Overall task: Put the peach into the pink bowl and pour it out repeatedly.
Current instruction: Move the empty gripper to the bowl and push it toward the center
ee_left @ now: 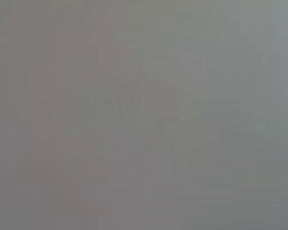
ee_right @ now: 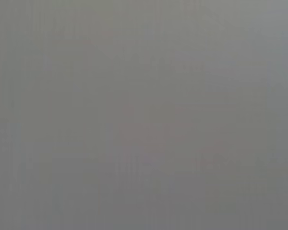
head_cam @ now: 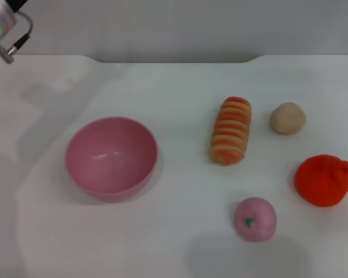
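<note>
The pink bowl (head_cam: 111, 157) stands upright and empty at the left of the white table. The peach (head_cam: 254, 219), a small pink ball with a green stem mark, lies near the front right, well apart from the bowl. Only a piece of my left arm (head_cam: 3, 26) with a green light shows, raised at the far left corner. Neither gripper shows in the head view. Both wrist views show only flat grey, with no object in them.
A striped orange-and-cream ridged piece (head_cam: 231, 130) lies right of the bowl. A beige ball (head_cam: 287, 118) sits at the back right and a larger orange-red fruit (head_cam: 323, 180) at the right edge. The table's far edge (head_cam: 174, 58) meets a grey wall.
</note>
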`<state>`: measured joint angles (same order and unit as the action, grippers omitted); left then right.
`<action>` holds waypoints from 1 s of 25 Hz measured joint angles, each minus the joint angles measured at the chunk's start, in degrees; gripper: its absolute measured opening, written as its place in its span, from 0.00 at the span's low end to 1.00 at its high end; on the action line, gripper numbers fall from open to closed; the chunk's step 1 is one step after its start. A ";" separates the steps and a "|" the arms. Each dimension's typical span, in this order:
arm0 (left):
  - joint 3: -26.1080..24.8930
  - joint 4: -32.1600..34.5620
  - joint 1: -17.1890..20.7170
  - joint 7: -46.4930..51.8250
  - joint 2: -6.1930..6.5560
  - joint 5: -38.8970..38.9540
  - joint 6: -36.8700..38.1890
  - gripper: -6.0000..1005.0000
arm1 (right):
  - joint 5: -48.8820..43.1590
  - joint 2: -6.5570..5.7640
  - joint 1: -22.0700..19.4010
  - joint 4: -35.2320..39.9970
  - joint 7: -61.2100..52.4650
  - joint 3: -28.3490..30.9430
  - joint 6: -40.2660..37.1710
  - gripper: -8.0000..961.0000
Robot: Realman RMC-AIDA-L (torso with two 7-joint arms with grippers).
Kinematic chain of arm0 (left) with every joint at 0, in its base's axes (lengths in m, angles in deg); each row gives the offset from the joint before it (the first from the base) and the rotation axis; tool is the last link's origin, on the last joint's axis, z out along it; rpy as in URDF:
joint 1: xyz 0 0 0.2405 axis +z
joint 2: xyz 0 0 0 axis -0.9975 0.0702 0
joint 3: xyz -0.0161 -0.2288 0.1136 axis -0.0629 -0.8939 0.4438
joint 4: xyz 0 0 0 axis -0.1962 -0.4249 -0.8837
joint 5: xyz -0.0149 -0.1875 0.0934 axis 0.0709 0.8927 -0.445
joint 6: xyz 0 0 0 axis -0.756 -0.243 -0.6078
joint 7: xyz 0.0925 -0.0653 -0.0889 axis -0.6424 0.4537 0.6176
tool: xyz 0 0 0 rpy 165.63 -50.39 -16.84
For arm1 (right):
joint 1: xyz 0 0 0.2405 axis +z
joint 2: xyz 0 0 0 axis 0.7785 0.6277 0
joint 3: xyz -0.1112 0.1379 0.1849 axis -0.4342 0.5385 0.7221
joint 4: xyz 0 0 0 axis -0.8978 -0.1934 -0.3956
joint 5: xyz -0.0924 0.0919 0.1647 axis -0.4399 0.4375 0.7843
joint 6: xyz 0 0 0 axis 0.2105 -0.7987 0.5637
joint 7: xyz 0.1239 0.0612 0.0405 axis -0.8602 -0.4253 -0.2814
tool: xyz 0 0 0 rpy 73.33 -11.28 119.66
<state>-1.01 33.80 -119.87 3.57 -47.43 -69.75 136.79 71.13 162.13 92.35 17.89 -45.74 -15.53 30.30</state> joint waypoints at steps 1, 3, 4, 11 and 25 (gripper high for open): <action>-0.28 1.83 -0.08 3.64 0.68 -3.52 0.82 0.67 | 0.00 0.02 -0.13 -0.01 -0.08 0.04 -0.01 0.58; -1.44 6.12 -0.39 12.83 2.13 -13.02 3.94 0.67 | 0.00 0.02 -0.36 -0.01 -0.38 0.11 -0.01 0.58; -1.44 6.12 -0.39 12.83 2.13 -13.02 3.94 0.67 | 0.00 0.02 -0.45 -0.01 -0.50 0.15 -0.01 0.58; -16.01 16.17 -6.63 47.17 4.56 -52.11 27.64 0.67 | 0.00 -0.16 -1.12 0.05 -0.68 0.23 -0.02 0.58; -18.79 39.54 -8.98 80.11 1.35 -103.83 42.87 0.67 | 0.00 -0.47 -1.90 0.35 -0.82 -0.21 -0.48 0.58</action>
<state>-19.80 73.34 -128.85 83.68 -46.08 -173.58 179.65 71.13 161.65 90.45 18.24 -46.56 -15.74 29.81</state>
